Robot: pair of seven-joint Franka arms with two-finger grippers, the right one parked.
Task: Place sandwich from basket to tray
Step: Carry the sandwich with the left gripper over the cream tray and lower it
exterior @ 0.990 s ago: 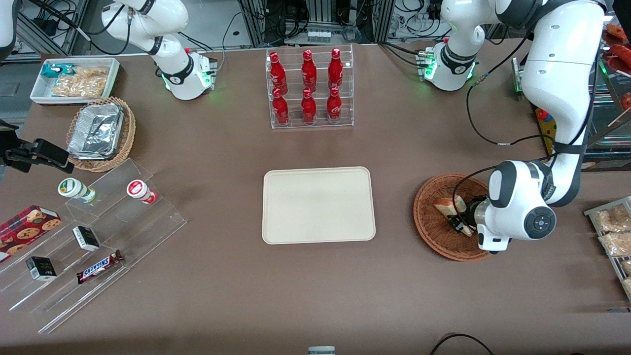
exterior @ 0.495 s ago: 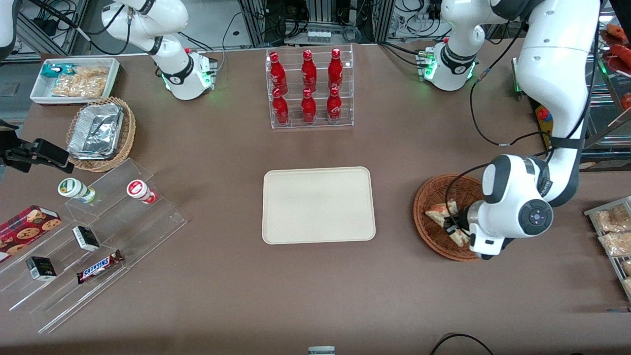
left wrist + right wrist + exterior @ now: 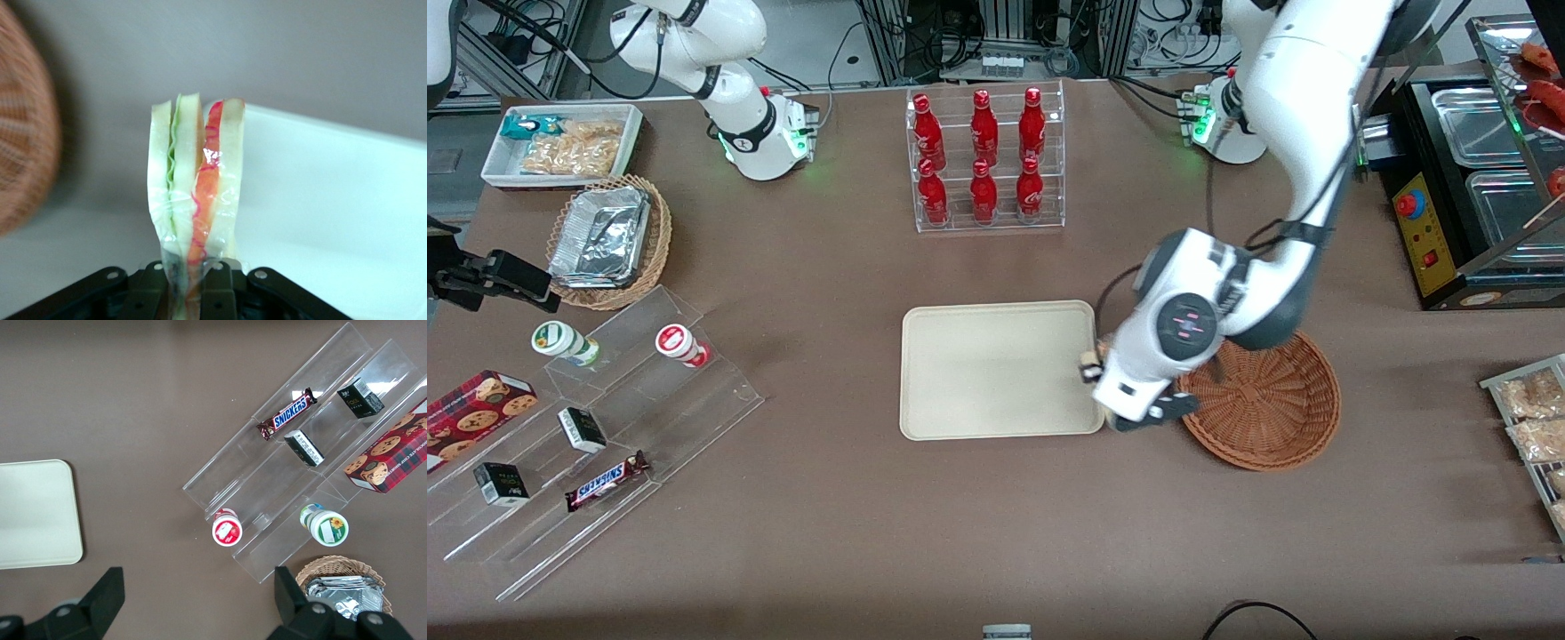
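One sandwich (image 3: 195,193) is held by the gripper (image 3: 190,280), whose two fingers are clamped on its lower end. In the wrist view the wedge stands on end, its long axis running up and away from the fingers, with the green stripe and the red stripe side by side along the edge that faces the camera. It is held in the air between the basket (image 3: 23,167) and the tray (image 3: 333,213), over the tray's rim.

In the front view the gripper (image 3: 1096,366) is seen right of centre, at the tray's (image 3: 996,369) edge that is toward the working arm's end of the table; only a small pale scrap of the sandwich (image 3: 1089,360) shows past the wrist. One round woven basket (image 3: 1272,404) lies just beside that wrist, lower right of centre, with no sandwich seen in it.

Six red bottles (image 3: 983,156) are counted in a clear rack (image 3: 987,222) at upper centre, in two rows of three. One lighter basket of foil containers (image 3: 605,240) and one white bin of snacks (image 3: 560,147) are seen at upper left.
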